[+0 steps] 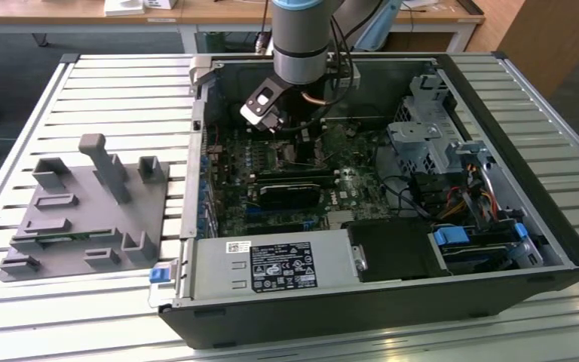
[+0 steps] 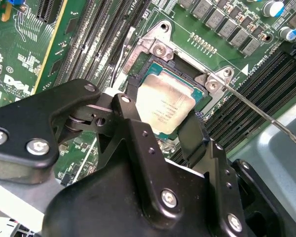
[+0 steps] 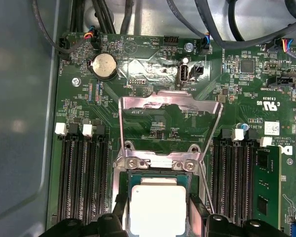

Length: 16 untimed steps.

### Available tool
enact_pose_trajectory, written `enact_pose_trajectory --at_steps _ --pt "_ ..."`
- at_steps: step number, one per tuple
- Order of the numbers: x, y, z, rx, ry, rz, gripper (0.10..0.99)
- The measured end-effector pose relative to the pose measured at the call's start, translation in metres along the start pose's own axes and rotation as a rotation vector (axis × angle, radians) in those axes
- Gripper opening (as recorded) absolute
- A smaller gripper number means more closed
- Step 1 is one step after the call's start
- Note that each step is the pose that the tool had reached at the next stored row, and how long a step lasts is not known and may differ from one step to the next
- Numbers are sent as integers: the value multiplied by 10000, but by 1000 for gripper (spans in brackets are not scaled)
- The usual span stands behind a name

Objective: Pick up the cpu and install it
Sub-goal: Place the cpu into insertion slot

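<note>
With the pincer (image 2: 158, 117) open, has the cpu (image 2: 167, 98) between its fingers in the open socket (image 2: 180, 74). Load plate (image 3: 153, 101) raised.

cpu (image 2: 166, 104): flat square chip, shiny silver-grey lid with faint print, thin pale rim
pose: lying flat, lid side up
spot: pretty much mid-frame in the second wrist view, sitting inside the black socket frame (image 2: 136, 84)
</note>
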State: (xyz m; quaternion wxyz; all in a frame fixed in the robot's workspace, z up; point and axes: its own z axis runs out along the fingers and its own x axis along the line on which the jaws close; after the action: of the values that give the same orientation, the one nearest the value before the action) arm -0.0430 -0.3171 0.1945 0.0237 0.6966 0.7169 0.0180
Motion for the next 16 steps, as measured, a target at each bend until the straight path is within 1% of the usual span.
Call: enact_pose_trajectory --at_steps 5,6,7,8,16 --pt "0 0 0 0 0 0 600" --pt "0 0 -1 2 -3 1 580" --pt "-1 0 -2 3 -4 1 580" --pt "-1 0 -2 3 -3 1 525" --pt "0 0 -1 1 -1 5 525"
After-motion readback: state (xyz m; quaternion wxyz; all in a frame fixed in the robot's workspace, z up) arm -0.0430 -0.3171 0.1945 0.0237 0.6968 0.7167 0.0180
